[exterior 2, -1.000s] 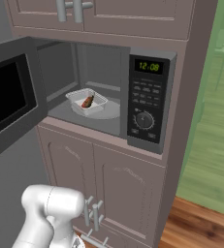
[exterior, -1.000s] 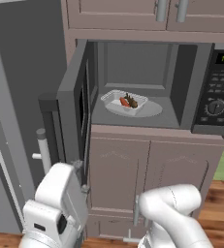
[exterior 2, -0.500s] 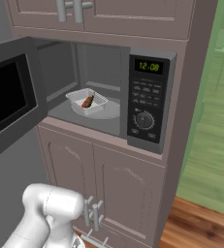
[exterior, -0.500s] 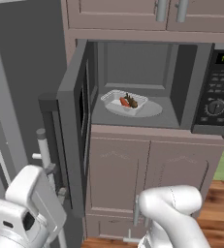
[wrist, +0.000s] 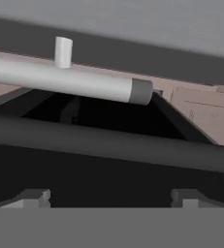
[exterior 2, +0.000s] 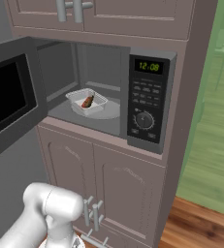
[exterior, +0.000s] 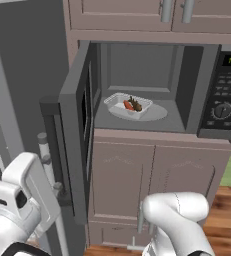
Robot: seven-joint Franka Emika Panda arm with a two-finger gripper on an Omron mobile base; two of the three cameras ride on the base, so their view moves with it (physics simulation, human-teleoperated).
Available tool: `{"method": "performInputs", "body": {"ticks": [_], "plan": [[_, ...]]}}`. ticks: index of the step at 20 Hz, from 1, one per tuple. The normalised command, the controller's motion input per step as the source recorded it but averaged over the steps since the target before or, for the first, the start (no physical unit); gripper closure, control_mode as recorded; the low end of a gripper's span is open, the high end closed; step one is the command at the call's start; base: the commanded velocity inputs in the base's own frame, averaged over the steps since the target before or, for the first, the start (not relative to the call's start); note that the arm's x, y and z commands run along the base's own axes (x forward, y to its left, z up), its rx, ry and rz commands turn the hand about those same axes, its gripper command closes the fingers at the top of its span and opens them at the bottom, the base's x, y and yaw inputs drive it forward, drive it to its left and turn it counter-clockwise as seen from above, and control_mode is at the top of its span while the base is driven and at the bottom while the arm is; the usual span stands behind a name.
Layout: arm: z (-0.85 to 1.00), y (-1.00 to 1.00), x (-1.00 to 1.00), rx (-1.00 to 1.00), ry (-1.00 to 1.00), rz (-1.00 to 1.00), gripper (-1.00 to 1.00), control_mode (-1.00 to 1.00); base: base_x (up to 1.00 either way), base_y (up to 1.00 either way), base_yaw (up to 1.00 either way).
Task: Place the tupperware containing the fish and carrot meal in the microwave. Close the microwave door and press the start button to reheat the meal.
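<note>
The tupperware (exterior: 127,105) sits inside the open microwave (exterior: 187,95), at the centre of the left base frame, resting on the round glass plate (exterior: 154,114) with the fish and carrot meal (exterior: 131,104) in it; from the right base camera the same tupperware (exterior 2: 87,101) lies in the upper left of the frame, left of the black control panel (exterior 2: 145,109) with its green display and dial. The microwave door (exterior: 79,125) stands swung wide open, edge-on in the left half of the left base frame. In the hand frame a dark bar handle (wrist: 108,142) runs across the middle, with a light grey bar (wrist: 65,81) above it. The gripper (wrist: 111,196) shows two fingertips (wrist: 33,197) spread wide apart at the bottom, holding nothing.
</note>
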Motion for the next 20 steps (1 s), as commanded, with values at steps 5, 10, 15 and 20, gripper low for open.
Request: {"method": "performInputs", "body": {"ticks": [5,10,15,20], "plan": [[-0.15,0.00,0.48,0.00,0.05,0.00,-1.00,-1.00,0.00,0.00,0.00],[-0.19,0.04,0.63,0.00,0.06,0.00,-1.00,-1.00,0.00,0.00,0.00],[-0.07,0.02,0.40,0.00,0.02,0.00,-1.00,-1.00,0.00,0.00,0.00],[0.23,-0.53,-0.06,0.00,0.00,-0.11,-1.00,-1.00,0.00,0.00,0.00]]}}
